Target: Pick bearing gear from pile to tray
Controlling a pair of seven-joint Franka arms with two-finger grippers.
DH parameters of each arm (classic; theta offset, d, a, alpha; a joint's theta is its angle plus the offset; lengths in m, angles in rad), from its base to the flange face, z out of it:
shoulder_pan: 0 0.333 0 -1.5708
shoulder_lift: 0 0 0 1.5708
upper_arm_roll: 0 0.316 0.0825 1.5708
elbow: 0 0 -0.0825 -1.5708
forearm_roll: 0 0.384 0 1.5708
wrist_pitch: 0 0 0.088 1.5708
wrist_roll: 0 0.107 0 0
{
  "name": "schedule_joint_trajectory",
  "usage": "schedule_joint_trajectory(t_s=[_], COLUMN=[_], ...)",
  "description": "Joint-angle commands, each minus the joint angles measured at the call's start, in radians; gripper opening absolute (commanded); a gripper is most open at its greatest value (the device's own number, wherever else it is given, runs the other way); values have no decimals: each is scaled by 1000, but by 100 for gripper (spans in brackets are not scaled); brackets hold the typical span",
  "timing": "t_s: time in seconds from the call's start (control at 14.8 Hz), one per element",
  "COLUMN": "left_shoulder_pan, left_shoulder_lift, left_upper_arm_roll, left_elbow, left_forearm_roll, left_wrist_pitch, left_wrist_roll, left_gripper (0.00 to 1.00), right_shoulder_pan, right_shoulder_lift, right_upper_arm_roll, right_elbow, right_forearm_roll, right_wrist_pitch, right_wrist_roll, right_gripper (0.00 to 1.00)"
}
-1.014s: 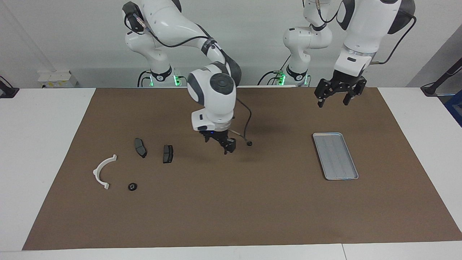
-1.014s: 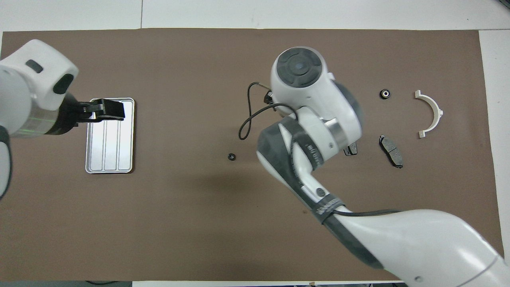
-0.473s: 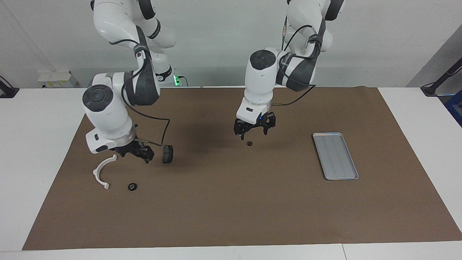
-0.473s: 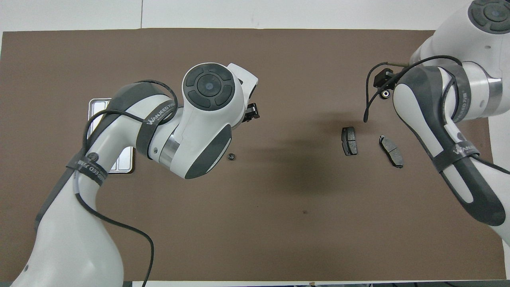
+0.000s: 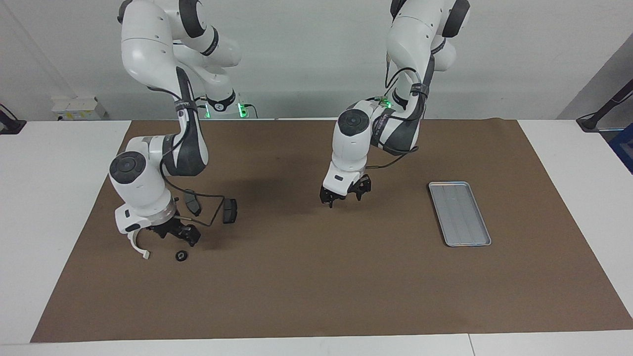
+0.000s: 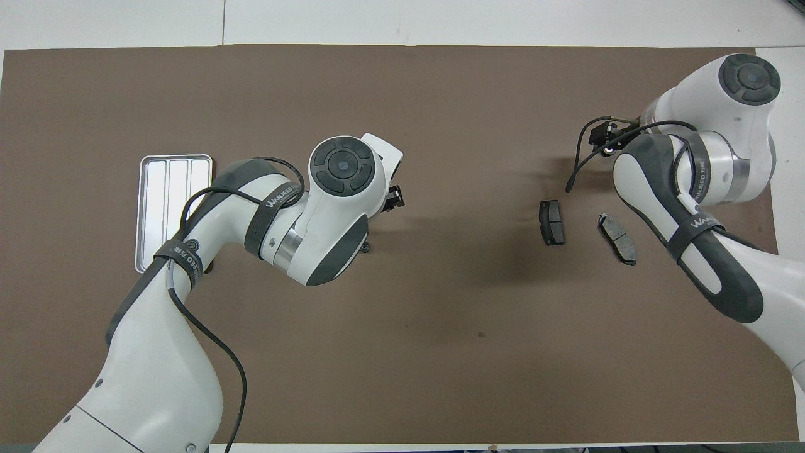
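Note:
Two bearing gears show as small black rings. One bearing gear [image 5: 181,255] [image 6: 609,150] lies in the pile beside the white bracket [image 5: 139,247]. My right gripper [image 5: 178,237] hangs open just above the mat, over the spot beside this ring, holding nothing. The smaller bearing gear [image 6: 365,247] lies mid-mat, with my left gripper [image 5: 344,199] open and low over it. That gripper hides it in the facing view. Two dark brake-pad plates [image 5: 230,210] [image 5: 192,201] lie nearer the robots than the bracket. The silver tray [image 5: 460,213] [image 6: 166,189] is at the left arm's end, with nothing in it.
A brown mat [image 5: 316,287] covers the table. The left arm's forearm crosses one corner of the tray in the overhead view. The right arm covers the bracket there. A black cable hangs beside each wrist.
The right gripper swung from mid-mat to the pile and came down beside the ring there. The left gripper came from up near the tray to mid-mat and sank over the small ring.

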Motion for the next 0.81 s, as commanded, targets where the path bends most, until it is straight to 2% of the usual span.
schedule_joint_trajectory(t_s=[0.0, 0.14, 0.34, 0.54, 0.68, 0.74], left_shoulder_pan=[-4, -11, -18, -16, -19, -19], left_shoulder_lift=[-85, -94, -119, -126, -122, -120], left_upper_arm_roll=[4, 3, -1, -2, -4, -5], left_elbow=[-128, -154, -257, -304, -311, -315], left_forearm_roll=[-7, -7, -7, -7, -7, -7], left_wrist_pitch=[26, 31, 161, 243, 261, 264], left_wrist_roll=[-27, -27, -42, -30, -27, -27], left_gripper=[99, 99, 99, 99, 99, 98], right_shoulder_pan=[-20, -21, -20, -21, -20, -20], right_shoulder_lift=[25, 37, 62, 76, 77, 77], right_upper_arm_roll=[13, 13, 13, 13, 13, 13], right_elbow=[-5, -5, -5, 0, -4, -4], right_forearm_roll=[-8, -9, -9, -9, -8, -8], right_wrist_pitch=[56, 79, 118, 124, 139, 136], right_wrist_roll=[-2, -2, -1, -1, 1, 2], right_gripper=[100, 99, 95, 87, 74, 61])
